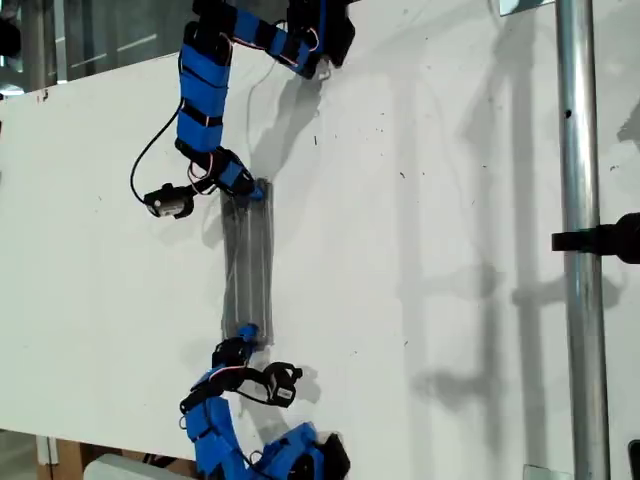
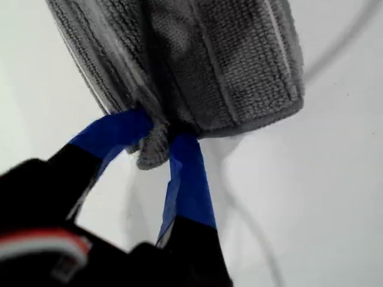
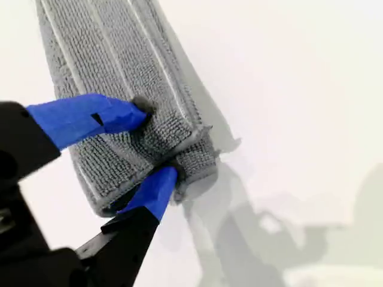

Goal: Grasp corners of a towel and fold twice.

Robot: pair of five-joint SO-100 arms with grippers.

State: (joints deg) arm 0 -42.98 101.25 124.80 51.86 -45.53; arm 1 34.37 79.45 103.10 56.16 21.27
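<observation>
Two blue grippers are opening around the grey towel (image 1: 247,265), a long folded strip on the white table (image 1: 420,250). My first gripper (image 2: 160,134) and my second gripper (image 3: 157,140) are each opening at one end.

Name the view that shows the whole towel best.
The exterior view: the towel shows entire, a narrow strip stretched between both arms. Each wrist view shows only one end, in that arm's opening claw.

Towel (image 2: 197,66) in my opening first pincer (image 2: 158,134)
</observation>
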